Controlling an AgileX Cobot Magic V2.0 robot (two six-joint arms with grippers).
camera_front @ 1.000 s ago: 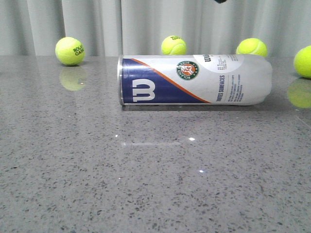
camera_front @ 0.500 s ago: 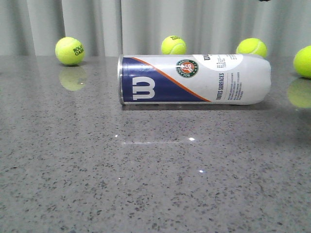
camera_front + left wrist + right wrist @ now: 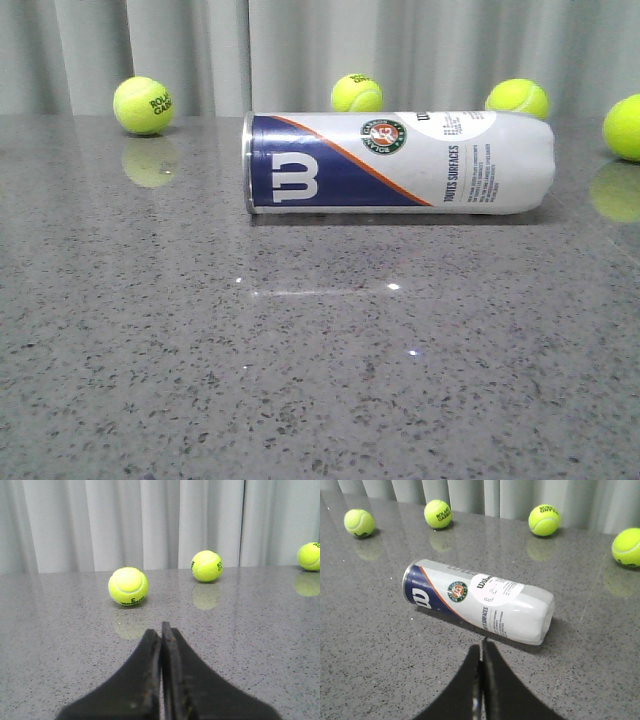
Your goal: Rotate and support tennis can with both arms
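The tennis can [image 3: 398, 163] lies on its side on the grey table, silver rim to the left, navy "W" label and round emblem facing the front camera. It also shows in the right wrist view [image 3: 480, 600], lying slanted. My right gripper [image 3: 481, 647] is shut and empty, above the table and short of the can's white end. My left gripper [image 3: 161, 630] is shut and empty, low over the table, pointing at two tennis balls; the can is not in its view. Neither arm shows in the front view.
Several yellow-green tennis balls lie along the back by the grey curtain: one at the far left [image 3: 143, 105], one behind the can [image 3: 357, 93], one behind its right end [image 3: 517, 98], one at the right edge [image 3: 623, 127]. The left wrist view shows a near ball [image 3: 128, 586].
A dark arm tip at the top edge of the front view has moved right and out of view. The can has turned very slightly.
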